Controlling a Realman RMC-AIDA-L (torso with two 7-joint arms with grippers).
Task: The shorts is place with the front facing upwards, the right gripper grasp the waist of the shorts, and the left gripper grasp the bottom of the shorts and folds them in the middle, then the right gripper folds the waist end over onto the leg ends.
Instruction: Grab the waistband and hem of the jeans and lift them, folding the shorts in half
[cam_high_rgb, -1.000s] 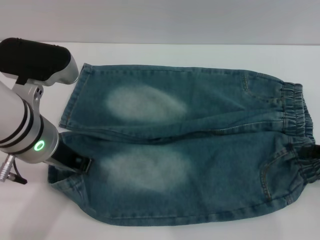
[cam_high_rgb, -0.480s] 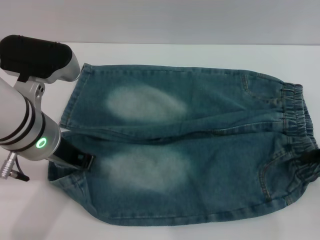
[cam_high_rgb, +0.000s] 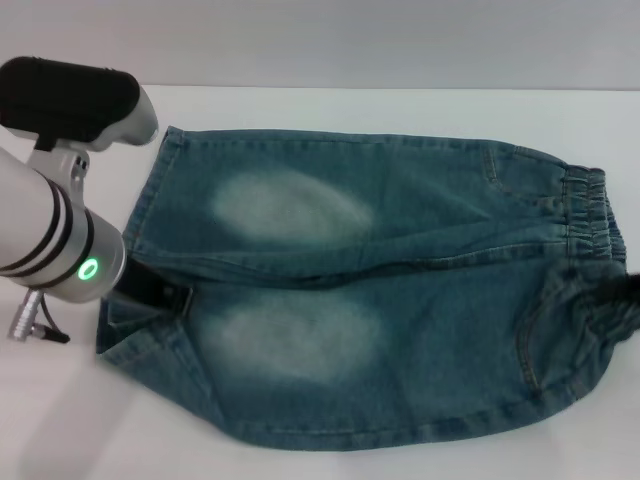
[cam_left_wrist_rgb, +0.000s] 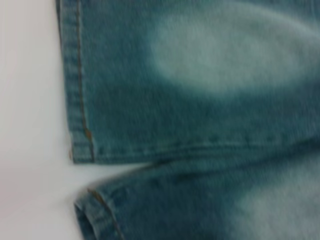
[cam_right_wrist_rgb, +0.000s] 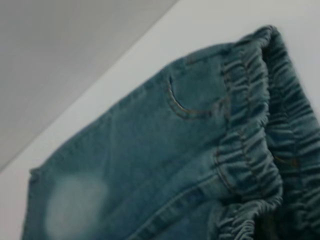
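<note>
The blue denim shorts (cam_high_rgb: 400, 230) lie front up across the white table, with pale patches on both thighs. The leg ends are at the left: the far hem (cam_high_rgb: 148, 200) lies flat, while the near hem (cam_high_rgb: 122, 325) is puckered and raised. My left gripper (cam_high_rgb: 160, 292) is shut on that near hem. The left wrist view shows both hems (cam_left_wrist_rgb: 75, 100) close up, with no fingers in sight. At the right, the gathered waist (cam_high_rgb: 590, 215) bunches at its near end, where my right gripper (cam_high_rgb: 626, 290) pinches it at the picture's edge. The right wrist view shows the elastic band (cam_right_wrist_rgb: 250, 140) lifted.
The white table (cam_high_rgb: 60, 420) runs around the shorts, with bare surface to the left and behind. A grey wall (cam_high_rgb: 320, 40) stands at the back. The left arm's silver body with its green ring light (cam_high_rgb: 88, 268) hangs over the table's left side.
The left gripper has drawn the near leg hem a little toward the far side, and the right gripper has closed on the near end of the waist. The near edge of the shorts has shifted and wrinkled.
</note>
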